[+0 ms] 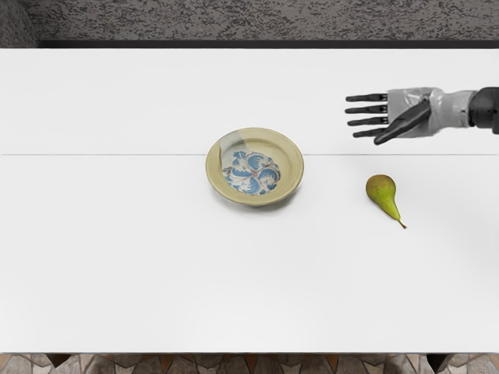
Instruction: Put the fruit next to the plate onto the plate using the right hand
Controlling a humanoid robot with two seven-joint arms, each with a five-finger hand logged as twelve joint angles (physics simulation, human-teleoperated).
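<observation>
One arm is all I see, reaching in from the right edge; its right hand (386, 117) hovers above the table (117, 257) with fingers (366, 110) straight and spread, holding nothing. I find the pear (381, 192) lying on the table below the hand, stem pointing toward me, well apart from the plate (290, 152) to its left.
</observation>
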